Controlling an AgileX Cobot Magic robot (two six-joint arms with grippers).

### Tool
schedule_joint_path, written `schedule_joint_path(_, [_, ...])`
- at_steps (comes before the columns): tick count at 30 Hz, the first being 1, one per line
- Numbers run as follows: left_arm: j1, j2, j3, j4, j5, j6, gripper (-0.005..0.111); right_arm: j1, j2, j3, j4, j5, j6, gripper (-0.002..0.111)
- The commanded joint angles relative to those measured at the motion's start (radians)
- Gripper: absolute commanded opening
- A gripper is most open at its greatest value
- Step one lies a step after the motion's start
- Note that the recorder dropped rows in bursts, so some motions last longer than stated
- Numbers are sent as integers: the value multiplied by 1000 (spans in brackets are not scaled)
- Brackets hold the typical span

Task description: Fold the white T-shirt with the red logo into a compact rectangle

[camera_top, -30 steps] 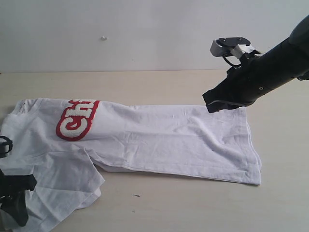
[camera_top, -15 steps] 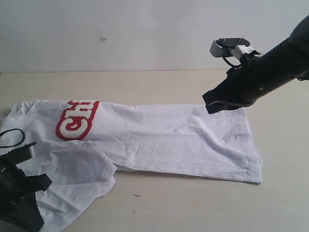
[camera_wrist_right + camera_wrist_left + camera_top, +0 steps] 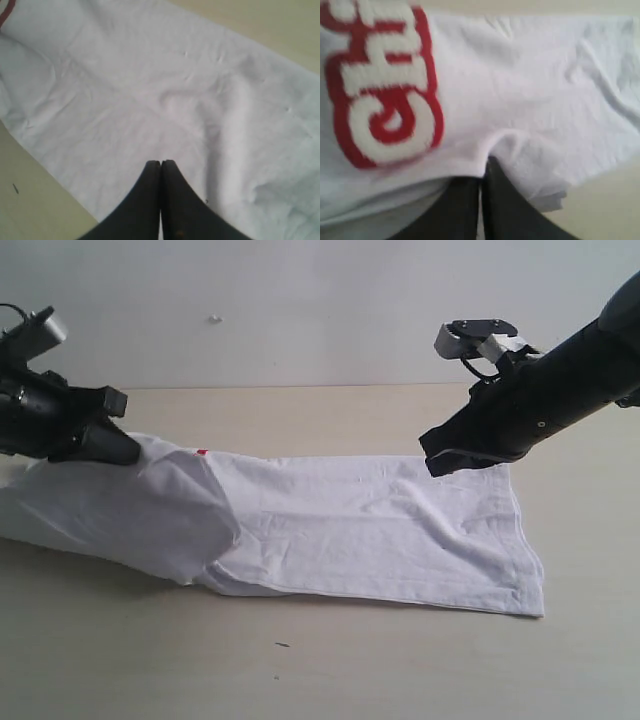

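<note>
Left pincer closed tight, right pincer likewise, both angled down toward the middle.

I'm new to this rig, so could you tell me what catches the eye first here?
The white T-shirt stretches across the table, its left end lifted by the left gripper, shut on the cloth. The red logo looms large in the left wrist view; the right gripper, shut, sits at the shirt's far edge.

Pale wooden table, white wall
</note>
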State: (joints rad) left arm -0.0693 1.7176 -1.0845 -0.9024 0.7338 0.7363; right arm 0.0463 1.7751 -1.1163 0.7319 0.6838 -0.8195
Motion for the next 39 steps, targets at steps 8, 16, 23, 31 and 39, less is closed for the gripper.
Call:
schedule_joint_path(8, [0, 193, -99, -74, -191, 145, 72, 1, -7, 2, 37, 4, -26, 0])
schedule_joint_path(16, [0, 195, -93, 32, -166, 83, 19, 1, -7, 2, 40, 24, -28, 0])
schedule_joint_path(23, [0, 243, -71, 76, -292, 19, 0, 1, -7, 2, 54, 28, -33, 0])
schedule_joint_path(31, [0, 348, -71, -14, -322, 79, 13, 1, -5, 2, 57, 30, -35, 0])
schedule_joint_path(39, [0, 351, -71, -135, -290, 177, 56, 1, -5, 2, 57, 28, -35, 0])
